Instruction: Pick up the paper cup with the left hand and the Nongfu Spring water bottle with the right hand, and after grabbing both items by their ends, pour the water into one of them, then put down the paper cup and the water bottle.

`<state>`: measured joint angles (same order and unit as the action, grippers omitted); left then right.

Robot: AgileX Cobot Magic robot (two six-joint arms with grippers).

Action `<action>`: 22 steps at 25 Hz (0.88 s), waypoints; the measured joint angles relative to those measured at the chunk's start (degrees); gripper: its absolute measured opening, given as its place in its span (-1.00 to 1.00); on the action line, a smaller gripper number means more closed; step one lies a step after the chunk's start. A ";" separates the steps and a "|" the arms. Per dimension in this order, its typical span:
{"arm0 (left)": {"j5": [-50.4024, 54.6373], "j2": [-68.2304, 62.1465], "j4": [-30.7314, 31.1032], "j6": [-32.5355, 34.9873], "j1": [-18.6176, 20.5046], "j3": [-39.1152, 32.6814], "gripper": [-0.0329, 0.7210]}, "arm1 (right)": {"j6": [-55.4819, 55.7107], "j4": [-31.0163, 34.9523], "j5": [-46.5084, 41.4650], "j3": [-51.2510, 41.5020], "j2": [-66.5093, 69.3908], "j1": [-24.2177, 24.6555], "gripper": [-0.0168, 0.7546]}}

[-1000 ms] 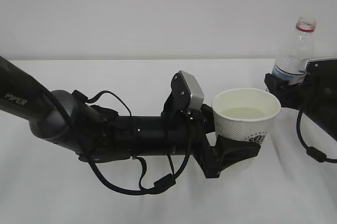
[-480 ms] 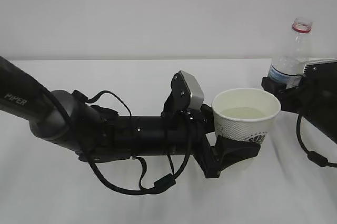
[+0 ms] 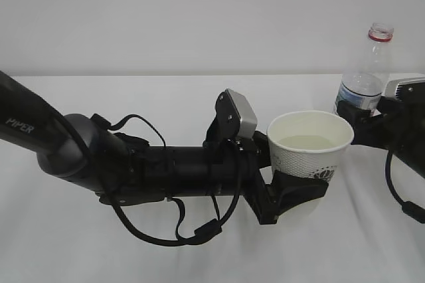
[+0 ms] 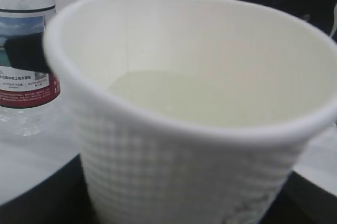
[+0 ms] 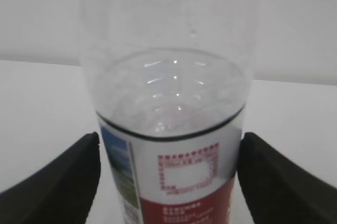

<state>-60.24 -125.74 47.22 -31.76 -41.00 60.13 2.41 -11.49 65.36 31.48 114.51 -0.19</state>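
the left hand [image 3: 292, 193] is clasping the paper cup [image 3: 309, 145] low down; the right hand [image 3: 362, 118], at the cup's 2 o'clock, is gripping the nongfu spring water bottle [image 3: 367, 74]; only the left wrist view is showing the water [image 4: 210, 98] close up.

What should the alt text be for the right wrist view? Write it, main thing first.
A clear Nongfu Spring water bottle stands upright between the two black fingers of the right hand, seen close up. Its red label shows low on the bottle, above a white table.
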 joint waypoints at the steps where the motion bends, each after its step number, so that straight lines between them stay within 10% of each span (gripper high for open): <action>1: 0.00 0.00 0.00 0.00 0.00 0.00 0.51 | 0.00 0.00 0.00 -0.79 -0.52 0.00 0.62; 22: 0.00 0.00 -2.44 0.00 0.00 0.00 0.51 | 0.04 0.66 0.12 -17.04 -17.56 0.00 0.59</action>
<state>-60.24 -125.74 44.78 -31.76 -41.00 60.13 2.45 -10.82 65.48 14.44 96.95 -0.19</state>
